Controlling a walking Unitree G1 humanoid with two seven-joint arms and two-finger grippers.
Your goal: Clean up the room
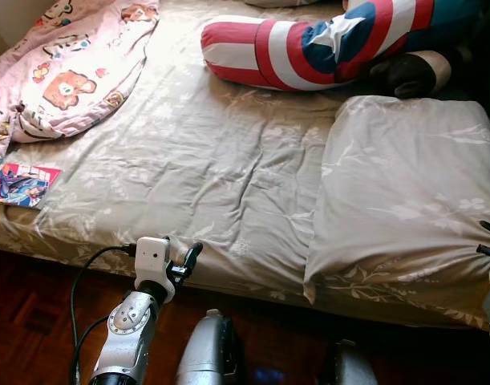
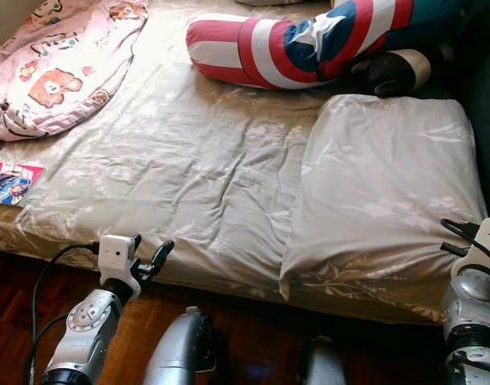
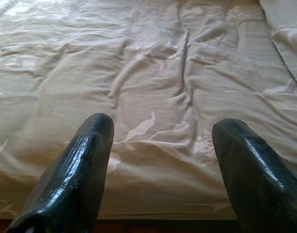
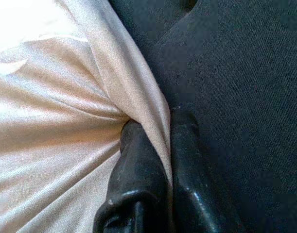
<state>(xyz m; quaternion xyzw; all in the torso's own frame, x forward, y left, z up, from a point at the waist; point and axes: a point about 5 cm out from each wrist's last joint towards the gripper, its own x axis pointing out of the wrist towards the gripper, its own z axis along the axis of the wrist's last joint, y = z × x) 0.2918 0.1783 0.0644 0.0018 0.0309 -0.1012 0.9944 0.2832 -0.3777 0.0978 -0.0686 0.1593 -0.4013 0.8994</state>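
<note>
Pinching the pillow (image 2: pixel 381 200) edge, right end effector (image 4: pixel 160 145); left end effector (image 3: pixel 163 160) spread wide.

I'm looking down on a bed (image 1: pixel 204 160) covered in a beige floral sheet, rumpled through the middle; a pillow (image 1: pixel 405 200) in matching fabric lies at its near right corner, overhanging the edge; a red, white and blue star-patterned bolster (image 1: pixel 309 44) lies across the far side; a pink bear-print blanket (image 1: pixel 64 68) is bunched at the far left; a colourful book (image 1: pixel 22 184) rests flat near the left edge; dark wooden floor (image 1: pixel 36 313) runs below.
</note>
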